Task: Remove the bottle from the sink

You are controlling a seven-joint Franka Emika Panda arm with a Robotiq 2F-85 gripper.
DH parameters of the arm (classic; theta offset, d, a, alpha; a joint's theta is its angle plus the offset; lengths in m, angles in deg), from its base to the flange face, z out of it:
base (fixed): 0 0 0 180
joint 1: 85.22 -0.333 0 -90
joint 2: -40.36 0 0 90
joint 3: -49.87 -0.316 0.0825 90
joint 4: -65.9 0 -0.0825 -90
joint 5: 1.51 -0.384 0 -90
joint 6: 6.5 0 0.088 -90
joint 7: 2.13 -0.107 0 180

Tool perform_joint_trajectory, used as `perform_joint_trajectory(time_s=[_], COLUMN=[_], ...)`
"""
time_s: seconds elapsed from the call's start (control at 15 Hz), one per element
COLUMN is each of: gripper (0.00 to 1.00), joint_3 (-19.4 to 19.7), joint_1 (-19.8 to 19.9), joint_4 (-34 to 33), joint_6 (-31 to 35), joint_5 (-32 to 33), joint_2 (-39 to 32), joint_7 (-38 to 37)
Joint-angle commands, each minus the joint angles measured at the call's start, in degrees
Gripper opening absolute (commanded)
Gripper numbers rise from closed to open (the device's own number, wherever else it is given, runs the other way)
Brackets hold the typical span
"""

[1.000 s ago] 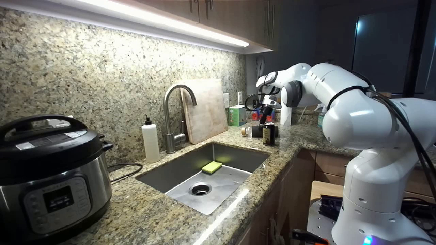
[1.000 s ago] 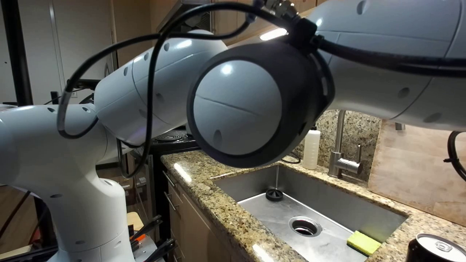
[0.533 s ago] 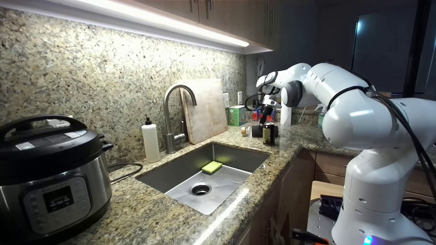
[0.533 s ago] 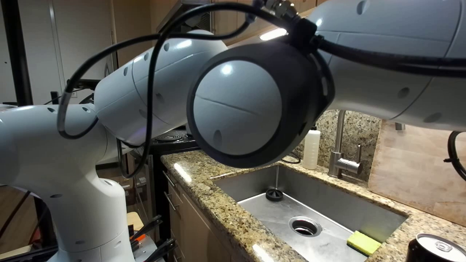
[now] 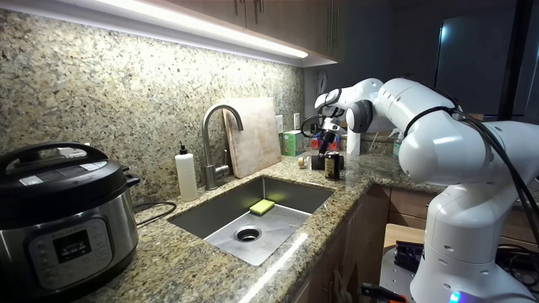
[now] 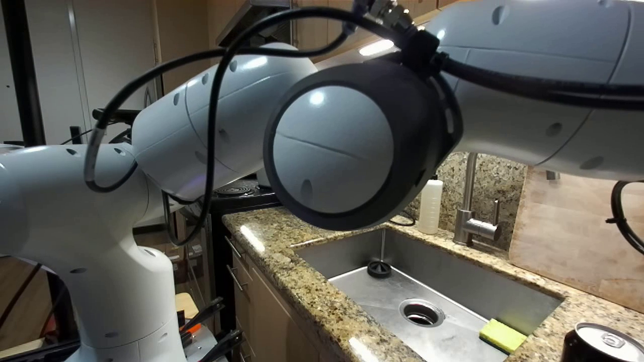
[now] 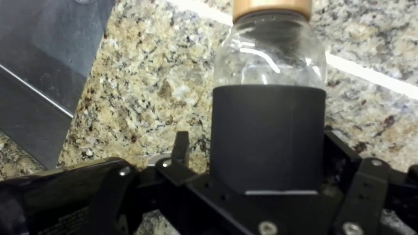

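One bottle (image 7: 267,112), long axis horiz., cap (image 7: 272,7) twd wrist-view top, end effector (image 7: 255,138) unclenched

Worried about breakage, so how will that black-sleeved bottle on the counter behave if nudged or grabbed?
The bottle may roll, being round and lying on its side. Its clear shoulder suggests glass, perhaps fragile. The matte sleeve likely resists slipping.
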Motion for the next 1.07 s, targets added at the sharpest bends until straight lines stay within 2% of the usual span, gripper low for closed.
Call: perform_joint_trajectory(time_s=[0.0,0.2,0.47,1.0], gripper=[1.0,1.0,1.0,1.0], joint_3=[0.37,1.05,2.7,8.27], joint_1=[-1.52,-2.92,-5.32,-13.85], joint_4=[2.18,3.83,8.0,25.17], joint_6=[1.88,4.83,12.25,30.87], joint_5=[0.62,0.45,0.52,1.61], joint_2=[2.13,3.77,7.49,16.67], joint_7=[1.88,1.46,2.06,2.07])
